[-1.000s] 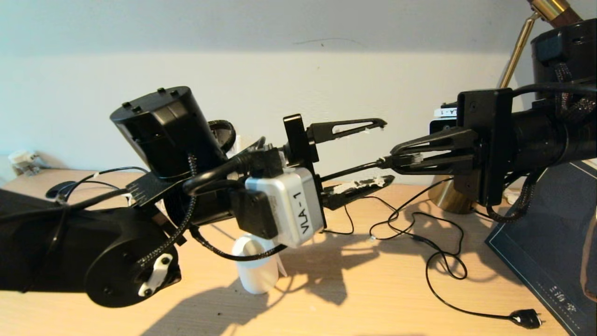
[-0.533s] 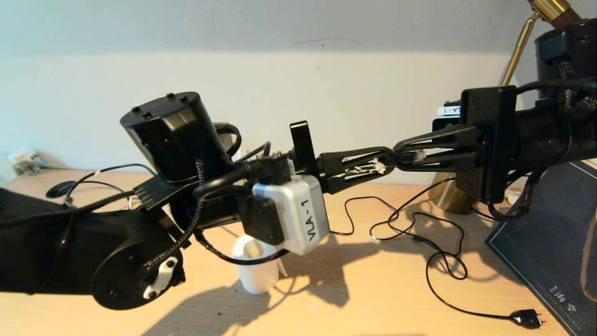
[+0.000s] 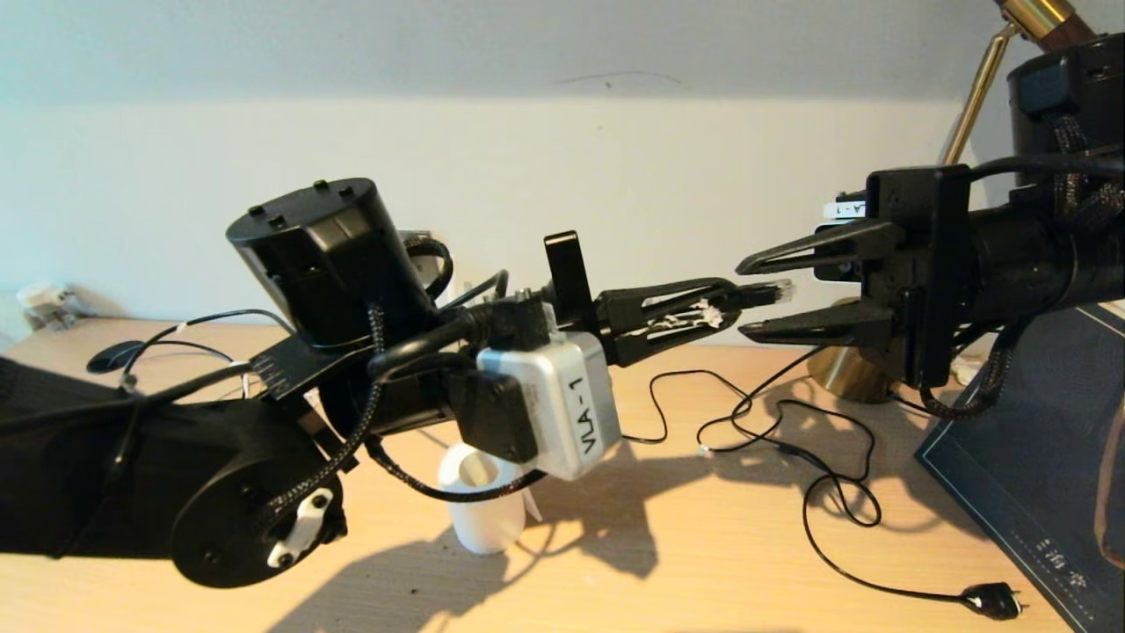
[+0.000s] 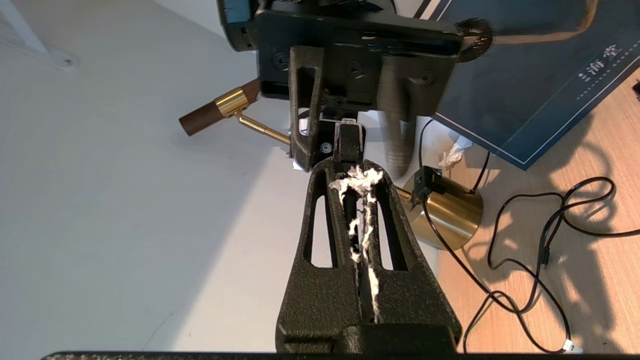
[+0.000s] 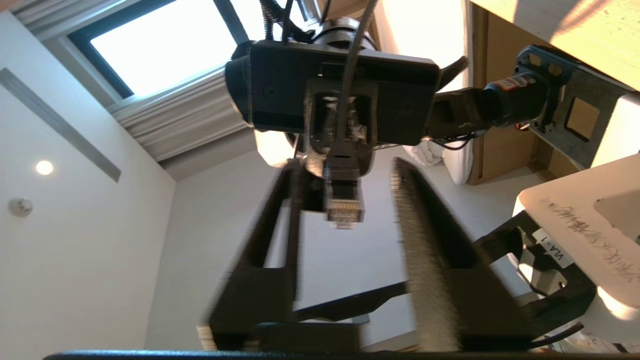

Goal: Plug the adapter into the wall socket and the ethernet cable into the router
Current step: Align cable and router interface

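Above the desk, my left gripper (image 3: 728, 306) is shut on the black ethernet cable just behind its clear plug (image 3: 775, 290). The plug sticks out past the fingertips into the gap of my right gripper (image 3: 747, 297), which is open and not touching it. The right wrist view shows the plug (image 5: 343, 208) pointing toward the camera between the spread right fingers (image 5: 425, 235). In the left wrist view the left gripper (image 4: 356, 172) grips the cable below the plug (image 4: 348, 142). The cable's round black disc (image 3: 110, 356) lies at the far left of the desk. Adapter, wall socket and router are out of view.
A white paper roll (image 3: 482, 514) stands under my left wrist. A brass lamp base (image 3: 845, 376) sits by the wall on the right. A thin black cord loops across the desk to a two-pin plug (image 3: 993, 601). A dark blue board (image 3: 1037, 475) covers the right corner.
The left gripper closed on the ethernet cable behind the plug. The right gripper, which held the plug a second ago, has opened and let it go.
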You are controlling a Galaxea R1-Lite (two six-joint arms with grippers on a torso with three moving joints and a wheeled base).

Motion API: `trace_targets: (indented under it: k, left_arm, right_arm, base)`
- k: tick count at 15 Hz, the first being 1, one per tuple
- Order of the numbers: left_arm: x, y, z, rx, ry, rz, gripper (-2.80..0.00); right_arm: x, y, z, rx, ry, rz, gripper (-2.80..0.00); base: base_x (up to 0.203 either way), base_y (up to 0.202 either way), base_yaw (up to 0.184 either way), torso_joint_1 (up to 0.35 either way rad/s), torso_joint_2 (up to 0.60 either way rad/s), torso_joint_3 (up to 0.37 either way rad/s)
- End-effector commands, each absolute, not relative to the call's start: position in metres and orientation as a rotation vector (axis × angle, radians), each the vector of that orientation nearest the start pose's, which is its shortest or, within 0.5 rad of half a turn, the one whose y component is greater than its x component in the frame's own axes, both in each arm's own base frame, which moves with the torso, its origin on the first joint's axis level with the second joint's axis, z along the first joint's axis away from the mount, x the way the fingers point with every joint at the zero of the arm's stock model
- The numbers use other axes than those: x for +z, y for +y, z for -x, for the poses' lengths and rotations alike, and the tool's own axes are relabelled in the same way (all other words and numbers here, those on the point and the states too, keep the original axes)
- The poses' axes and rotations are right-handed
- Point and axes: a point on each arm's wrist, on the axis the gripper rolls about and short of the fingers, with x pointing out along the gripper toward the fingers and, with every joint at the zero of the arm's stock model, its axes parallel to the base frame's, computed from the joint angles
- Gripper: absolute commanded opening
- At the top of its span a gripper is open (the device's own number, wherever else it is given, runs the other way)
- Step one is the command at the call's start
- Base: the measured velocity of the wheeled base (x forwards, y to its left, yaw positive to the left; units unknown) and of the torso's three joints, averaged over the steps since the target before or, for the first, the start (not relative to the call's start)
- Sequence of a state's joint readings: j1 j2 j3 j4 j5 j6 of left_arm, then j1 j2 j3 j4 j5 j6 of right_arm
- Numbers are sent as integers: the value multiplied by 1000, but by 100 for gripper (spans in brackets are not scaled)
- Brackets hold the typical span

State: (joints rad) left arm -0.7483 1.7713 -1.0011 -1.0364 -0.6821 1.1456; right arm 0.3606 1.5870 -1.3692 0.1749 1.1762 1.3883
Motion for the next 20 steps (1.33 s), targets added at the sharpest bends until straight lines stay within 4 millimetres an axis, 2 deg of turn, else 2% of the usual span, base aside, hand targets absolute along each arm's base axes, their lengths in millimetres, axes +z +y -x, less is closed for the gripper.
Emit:
trace_targets:
  k: [1, 3, 5, 7, 9, 10, 12, 14, 16, 17, 18, 20]
  left_arm:
    - [255, -230, -232, -1080, -1057, -913, -280]
    - [250, -212, -232, -1067, -928, -858, -280]
    - [237, -190, -230, -1068, -712, -721, -280]
    - [230, -166, -219, -997, -478, -505, -280]
    - [233, -151, -210, -879, -304, -225, -280]
    - [237, -146, -206, -825, -250, -83, -280]
    - [249, -133, -194, -699, -195, 165, -280]
    - [238, -123, -185, -591, -138, 240, -280]
    - [228, -114, -171, -534, -105, 281, -280]
    - [220, -110, -166, -516, -72, 288, -280]
    - [214, -108, -163, -489, -42, 303, -280]
    - [225, -111, -167, -462, -66, 387, -280]
  right_arm:
    - [302, 113, -247, 997, 1376, -1235, 0]
    - [306, 99, -242, 988, 1309, -1232, 0]
    - [316, 87, -227, 896, 1149, -1230, 0]
    - [322, 75, -199, 779, 899, -1123, 0]
    - [327, 60, -159, 669, 697, -948, 0]
    - [326, 51, -138, 607, 610, -845, -280]
    - [321, 36, -100, 434, 462, -674, -280]
    - [309, 20, -65, 239, 352, -545, -280]
    - [281, 3, -29, -3, 283, -363, -280]
    - [260, -2, -21, -133, 295, -280, -280]
    - [248, -6, -14, -245, 298, -241, -280]
    - [230, -9, 3, -466, 271, -220, -280]
  base:
    - [0, 0, 0, 0, 0, 0]
    - [0, 0, 0, 0, 0, 0]
    - [0, 0, 0, 0, 0, 0]
    - [0, 0, 0, 0, 0, 0]
    - [0, 0, 0, 0, 0, 0]
    - [0, 0, 0, 0, 0, 0]
    - [0, 0, 0, 0, 0, 0]
    - [0, 0, 0, 0, 0, 0]
    - [0, 0, 0, 0, 0, 0]
    - [0, 0, 0, 0, 0, 0]
    - [0, 0, 0, 0, 0, 0]
    - [0, 0, 0, 0, 0, 0]
